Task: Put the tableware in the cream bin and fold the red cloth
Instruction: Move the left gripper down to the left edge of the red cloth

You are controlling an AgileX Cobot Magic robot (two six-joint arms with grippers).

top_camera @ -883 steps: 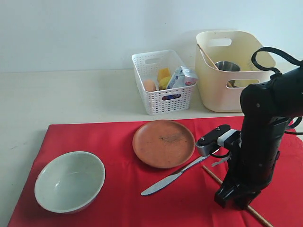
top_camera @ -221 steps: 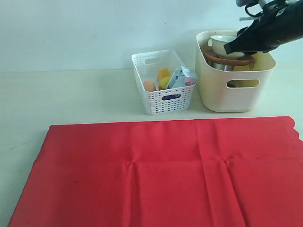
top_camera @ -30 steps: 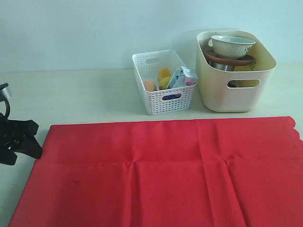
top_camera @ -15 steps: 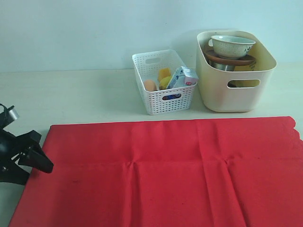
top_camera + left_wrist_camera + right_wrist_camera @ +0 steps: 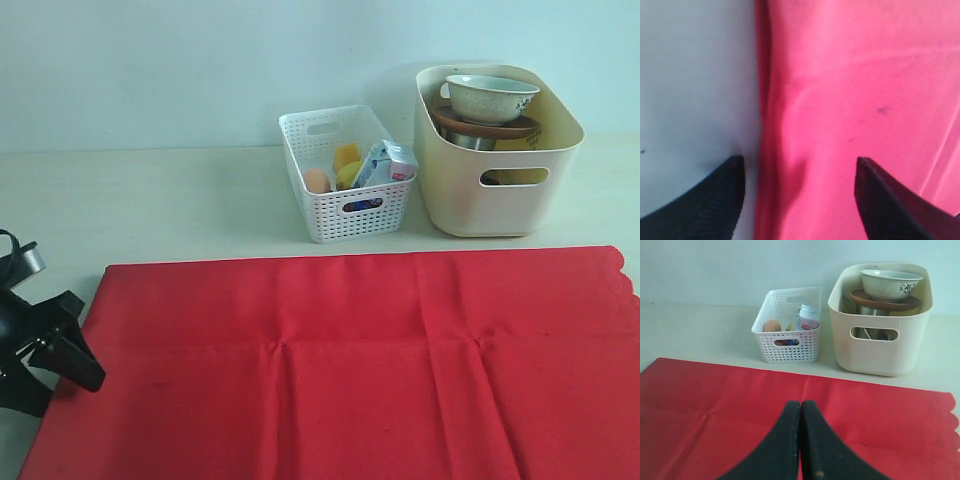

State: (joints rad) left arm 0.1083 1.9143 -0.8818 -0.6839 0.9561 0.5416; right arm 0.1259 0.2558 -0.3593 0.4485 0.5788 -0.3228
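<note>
Two end effectors logged. Left end effector (image 5: 88, 340) (image 5: 799, 161): fingers spread wide, nothing between them but the red cloth's (image 5: 350, 370) (image 5: 865, 100) short left edge. In the left wrist view one finger (image 5: 705, 205) is over bare tabletop (image 5: 690, 75), the other over the fabric, with the edge running between them. Cannot tell whether either finger touches the surface.

Right end effector (image 5: 800, 405): fingers pressed together, gripping nothing, above the red cloth (image 5: 715, 405); out of the exterior view.

Red cloth: spread flat across the near tabletop (image 5: 180, 200), fold creases visible, scalloped edge on the right side, unfolded.

Cream bin (image 5: 500, 200) (image 5: 880, 355): back right, just beyond the cloth's far edge. Patterned bowl (image 5: 490, 97) (image 5: 890, 284) sits upright on the terracotta plate (image 5: 485, 128) (image 5: 885, 302), both above the rim line. Steel cup (image 5: 462, 141) shows partly under the plate.

White lattice basket (image 5: 345, 215) (image 5: 787, 345): just left of the bin, not touching. It holds an egg (image 5: 316, 180), a milk carton (image 5: 385, 165) and a yellow item (image 5: 346, 158).
</note>
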